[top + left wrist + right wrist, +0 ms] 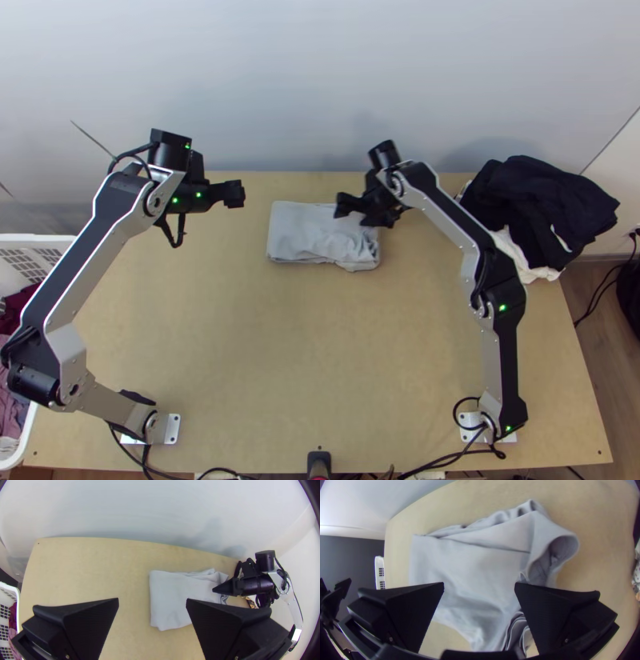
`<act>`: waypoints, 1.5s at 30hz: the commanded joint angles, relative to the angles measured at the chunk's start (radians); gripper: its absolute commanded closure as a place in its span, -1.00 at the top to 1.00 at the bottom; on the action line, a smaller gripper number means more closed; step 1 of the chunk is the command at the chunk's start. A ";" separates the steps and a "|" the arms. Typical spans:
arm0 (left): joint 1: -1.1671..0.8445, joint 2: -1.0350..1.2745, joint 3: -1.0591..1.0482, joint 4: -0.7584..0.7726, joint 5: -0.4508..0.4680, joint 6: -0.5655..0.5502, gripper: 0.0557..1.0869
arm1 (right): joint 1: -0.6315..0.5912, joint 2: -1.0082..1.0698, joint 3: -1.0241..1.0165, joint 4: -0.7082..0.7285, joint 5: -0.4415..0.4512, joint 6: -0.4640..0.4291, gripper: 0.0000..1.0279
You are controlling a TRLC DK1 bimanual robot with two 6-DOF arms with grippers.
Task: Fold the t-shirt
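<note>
Top view; t-shirt (300, 232) lies folded.

A white basket (36, 238) with slotted walls is located beside the left edge of the tabletop (320, 360). It contains dark red cloth (18, 306) and mauve cloth (11, 412). A pile of black cloth (536, 204) is positioned at the far right corner; white cloth (524, 260) lies beneath it, partly exposed. A pale wall (320, 88) stands behind the far edge. Wood-look floor (604, 360) extends at right, near a black object (630, 292).
</note>
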 commanded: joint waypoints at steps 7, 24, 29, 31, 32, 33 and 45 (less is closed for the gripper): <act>0.008 -0.092 -0.108 0.004 -0.023 -0.012 0.91 | -0.044 -0.184 -0.060 -0.007 0.101 -0.131 0.92; 0.063 -0.279 -0.289 0.021 -0.038 -0.038 0.91 | 0.360 -0.417 -0.445 0.186 0.609 -0.702 0.92; 0.092 -0.321 -0.350 0.036 -0.037 -0.039 0.91 | 0.395 -0.429 -0.534 0.301 0.635 -0.855 0.92; 0.095 -0.331 -0.367 0.047 -0.037 -0.041 0.91 | 0.410 -0.429 -0.575 0.360 0.650 -0.912 0.92; 0.095 -0.336 -0.376 0.054 -0.037 -0.041 0.91 | 0.420 -0.429 -0.603 0.400 0.664 -0.937 0.92; 0.095 -0.341 -0.387 0.062 -0.037 -0.041 0.91 | 0.427 -0.429 -0.629 0.432 0.666 -0.958 0.92; 0.095 -0.359 -0.485 0.150 -0.029 -0.056 0.90 | 0.489 -0.354 -0.814 0.788 0.682 -1.219 0.92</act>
